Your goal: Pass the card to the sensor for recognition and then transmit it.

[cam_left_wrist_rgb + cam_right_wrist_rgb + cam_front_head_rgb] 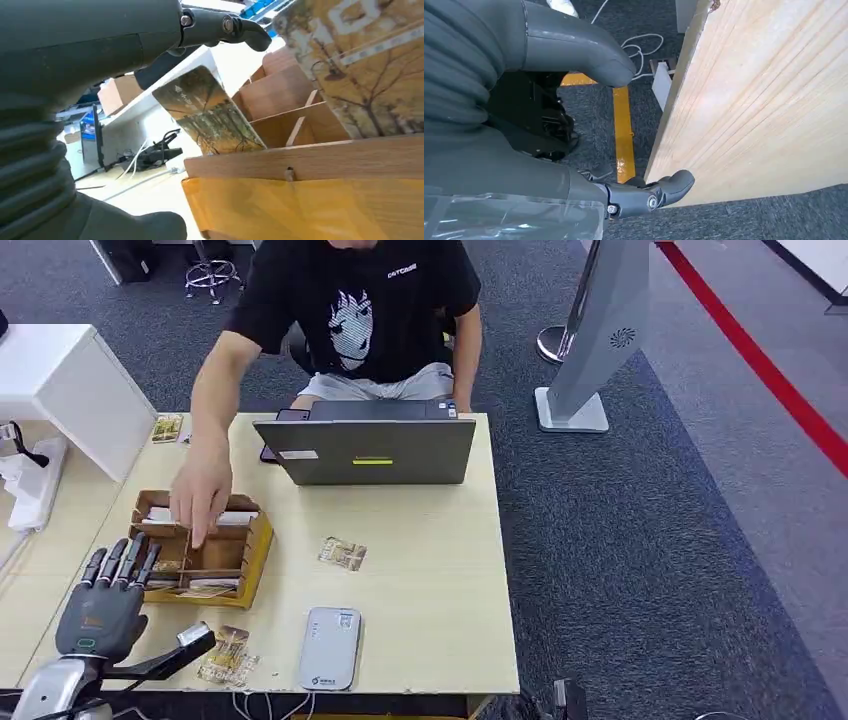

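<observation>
A wooden card box [205,558] stands at the table's left, with cards upright in its compartments. My left hand [105,600] hovers at the box's near left corner, fingers stretched out over it and thumb [190,640] spread wide. In the left wrist view a forest-print card [207,117] leans out of a compartment just under my fingers [225,25]; the thumb is apart from it and nothing is gripped. The grey-white sensor [330,647] lies near the front edge. My right hand [574,125] hangs empty beside the table's side.
A person's hand [200,502] reaches into the box's far compartments. A grey laptop [370,450] stands at the table's back. Loose cards lie mid-table [342,553], by the front edge [228,655] and at the far left [168,427].
</observation>
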Controlling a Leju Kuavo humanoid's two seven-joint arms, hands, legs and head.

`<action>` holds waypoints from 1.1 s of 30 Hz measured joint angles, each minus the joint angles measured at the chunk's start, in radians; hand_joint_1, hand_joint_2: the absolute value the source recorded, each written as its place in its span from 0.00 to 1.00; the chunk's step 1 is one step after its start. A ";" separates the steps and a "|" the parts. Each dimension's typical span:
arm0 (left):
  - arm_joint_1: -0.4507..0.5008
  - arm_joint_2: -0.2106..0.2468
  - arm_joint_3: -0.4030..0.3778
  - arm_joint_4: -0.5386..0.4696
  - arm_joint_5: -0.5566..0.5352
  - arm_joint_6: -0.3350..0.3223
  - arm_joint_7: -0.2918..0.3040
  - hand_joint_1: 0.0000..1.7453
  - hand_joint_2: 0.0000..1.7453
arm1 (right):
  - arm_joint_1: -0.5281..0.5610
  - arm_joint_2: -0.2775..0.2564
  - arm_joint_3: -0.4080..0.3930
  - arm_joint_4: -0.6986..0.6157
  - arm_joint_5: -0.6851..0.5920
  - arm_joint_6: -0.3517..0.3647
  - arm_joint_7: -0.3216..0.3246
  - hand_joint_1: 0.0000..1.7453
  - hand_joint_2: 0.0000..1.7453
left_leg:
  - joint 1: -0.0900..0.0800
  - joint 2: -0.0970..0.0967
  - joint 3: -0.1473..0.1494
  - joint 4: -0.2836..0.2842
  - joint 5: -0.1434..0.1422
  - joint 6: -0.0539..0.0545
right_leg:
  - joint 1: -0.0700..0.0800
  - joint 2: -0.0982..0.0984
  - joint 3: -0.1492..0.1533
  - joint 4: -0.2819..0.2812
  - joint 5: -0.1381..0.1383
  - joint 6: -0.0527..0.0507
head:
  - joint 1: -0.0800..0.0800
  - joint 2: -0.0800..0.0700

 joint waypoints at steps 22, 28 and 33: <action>0.000 -0.027 0.000 -0.011 0.003 0.000 -0.011 1.00 1.00 | 0.000 0.000 0.000 0.000 0.001 0.002 0.003 0.00 1.00 | 0.000 0.000 0.000 0.000 0.000 0.000 | 0.000 0.000 0.000 0.000 0.000 0.000 | 0.000 0.000; 0.014 -0.037 0.000 -0.060 0.018 -0.017 -0.007 1.00 1.00 | 0.000 0.000 0.000 0.000 0.001 0.003 0.003 0.00 1.00 | 0.000 0.000 0.000 0.000 0.000 0.000 | 0.000 0.000 0.000 0.000 0.000 0.000 | 0.000 0.000; 0.015 -0.039 0.000 -0.079 0.028 -0.019 -0.006 1.00 1.00 | 0.000 0.000 0.000 -0.001 0.002 0.003 0.004 0.00 1.00 | 0.000 0.000 0.000 0.000 0.000 0.000 | 0.000 0.000 0.000 0.000 0.000 0.000 | 0.000 0.000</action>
